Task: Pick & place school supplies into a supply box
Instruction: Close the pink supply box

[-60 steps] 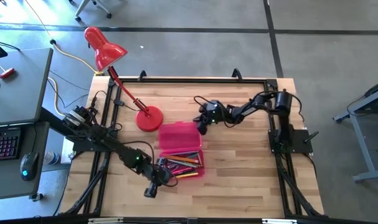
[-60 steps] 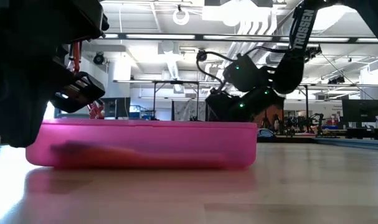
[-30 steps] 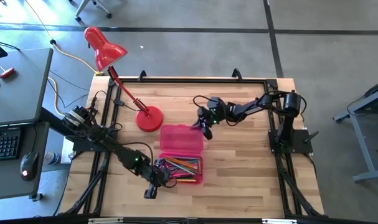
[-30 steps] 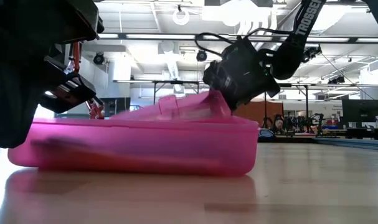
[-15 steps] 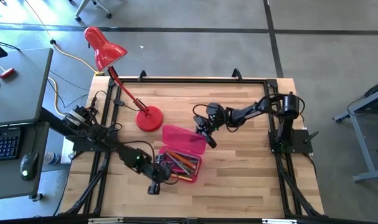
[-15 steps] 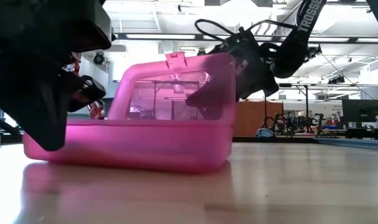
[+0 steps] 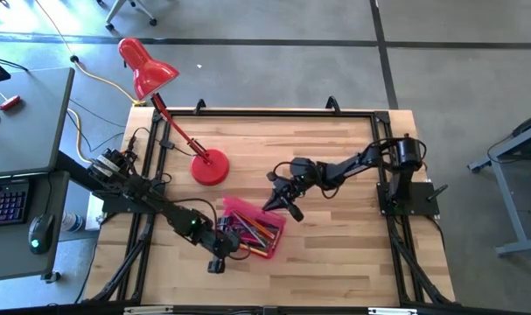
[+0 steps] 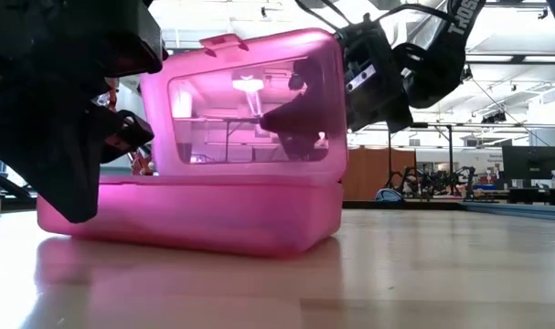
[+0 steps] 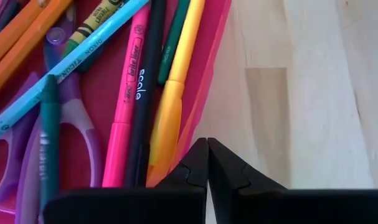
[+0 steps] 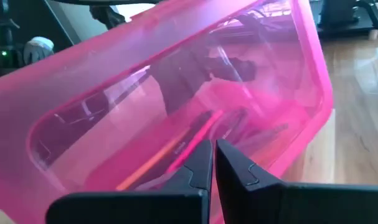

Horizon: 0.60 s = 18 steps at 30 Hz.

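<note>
Box (image 7: 252,229) on worktop (image 7: 335,254), lid (image 8: 245,96) near upright, pens (image 9: 145,93) and scissors (image 9: 64,143) inside.
Right gripper (image 7: 278,199) pressed against lid's outer face, jaws together. Left gripper (image 9: 207,163) at box's long wall (image 9: 207,74), jaws together, gripping nothing.

Translucent hot-pink supply box (image 8: 195,215), hinged lid (image 8: 250,100) raised upright, pens, pencils, scissors (image 9: 64,149) inside

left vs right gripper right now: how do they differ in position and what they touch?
The left gripper sits low at the supply box tray's near edge, by the pens. The right gripper is raised on the far side, pushing the upright lid. Both have fingers shut, holding nothing.
</note>
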Each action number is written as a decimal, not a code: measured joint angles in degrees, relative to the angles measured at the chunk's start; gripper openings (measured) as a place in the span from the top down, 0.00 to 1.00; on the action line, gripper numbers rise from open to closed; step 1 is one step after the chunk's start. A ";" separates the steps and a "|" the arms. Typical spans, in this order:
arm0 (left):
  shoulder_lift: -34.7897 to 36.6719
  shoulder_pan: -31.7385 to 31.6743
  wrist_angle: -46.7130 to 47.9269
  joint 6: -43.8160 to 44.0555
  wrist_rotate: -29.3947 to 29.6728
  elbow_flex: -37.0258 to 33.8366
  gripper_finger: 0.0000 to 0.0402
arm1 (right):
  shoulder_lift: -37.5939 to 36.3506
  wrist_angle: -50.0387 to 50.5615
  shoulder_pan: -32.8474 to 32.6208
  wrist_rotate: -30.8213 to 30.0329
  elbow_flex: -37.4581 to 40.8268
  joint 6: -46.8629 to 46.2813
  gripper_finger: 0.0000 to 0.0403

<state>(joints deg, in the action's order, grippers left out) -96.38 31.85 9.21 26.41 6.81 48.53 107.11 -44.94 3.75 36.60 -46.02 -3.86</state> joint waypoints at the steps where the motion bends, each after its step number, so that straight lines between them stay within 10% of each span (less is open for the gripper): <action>1: 0.00 0.01 0.00 0.00 0.32 0.00 0.90 | -0.01 0.04 -0.33 -0.16 0.00 -0.01 1.00; 18: 2.01 0.71 -0.03 -0.40 0.22 0.99 0.90 | -0.28 13.98 -4.68 -3.26 -0.17 0.26 1.00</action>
<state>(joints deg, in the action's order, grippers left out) -94.37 32.56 9.19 26.02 7.03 49.53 106.83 -30.96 -0.92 33.34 -46.19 -3.60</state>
